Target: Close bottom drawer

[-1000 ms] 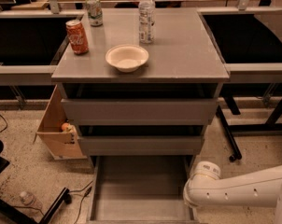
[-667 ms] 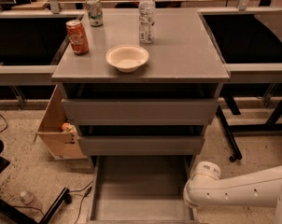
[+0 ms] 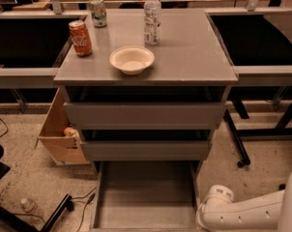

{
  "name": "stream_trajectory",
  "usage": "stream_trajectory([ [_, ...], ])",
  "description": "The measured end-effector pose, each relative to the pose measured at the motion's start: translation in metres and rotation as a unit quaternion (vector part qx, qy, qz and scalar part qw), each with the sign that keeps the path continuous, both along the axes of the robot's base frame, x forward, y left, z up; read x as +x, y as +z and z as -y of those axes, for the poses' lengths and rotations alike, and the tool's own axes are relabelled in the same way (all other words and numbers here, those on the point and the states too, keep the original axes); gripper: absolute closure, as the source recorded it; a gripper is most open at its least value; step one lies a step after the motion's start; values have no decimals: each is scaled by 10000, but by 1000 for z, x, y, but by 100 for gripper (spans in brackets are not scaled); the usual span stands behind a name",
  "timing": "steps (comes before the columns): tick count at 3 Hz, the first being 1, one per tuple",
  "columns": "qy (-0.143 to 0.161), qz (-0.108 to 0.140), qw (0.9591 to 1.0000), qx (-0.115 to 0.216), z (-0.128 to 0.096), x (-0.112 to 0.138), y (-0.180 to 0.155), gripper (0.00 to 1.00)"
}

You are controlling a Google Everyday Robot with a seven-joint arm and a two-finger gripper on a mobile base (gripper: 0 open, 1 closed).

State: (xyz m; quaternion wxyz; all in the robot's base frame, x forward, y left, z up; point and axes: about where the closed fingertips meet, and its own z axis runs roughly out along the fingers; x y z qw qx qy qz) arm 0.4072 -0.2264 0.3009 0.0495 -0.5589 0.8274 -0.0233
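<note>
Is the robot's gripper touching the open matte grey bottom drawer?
Cannot tell. The camera view shows only the white arm joint beside the right wall of the open grey bottom drawer. The gripper is out of frame, so neither contact nor gap shows.

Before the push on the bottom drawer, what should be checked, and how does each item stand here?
1. bottom drawer pulled out, ready to push: ok.
2. Nothing visible inside it: ok.
3. gripper lined up on the drawer front: cannot tell; the gripper is out of view, and only the arm shows beside the drawer's right side.
4. cardboard box out of the drawer's path, left of the cabinet: ok.
5. bowl and bottle upright on top: ok.
</note>
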Motion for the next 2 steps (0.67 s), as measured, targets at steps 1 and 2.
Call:
stream_trajectory([
  [1, -103, -20, 9999, 108, 14, -34, -50, 100],
  [2, 169, 163, 9993, 292, 10, -60, -112, 100],
])
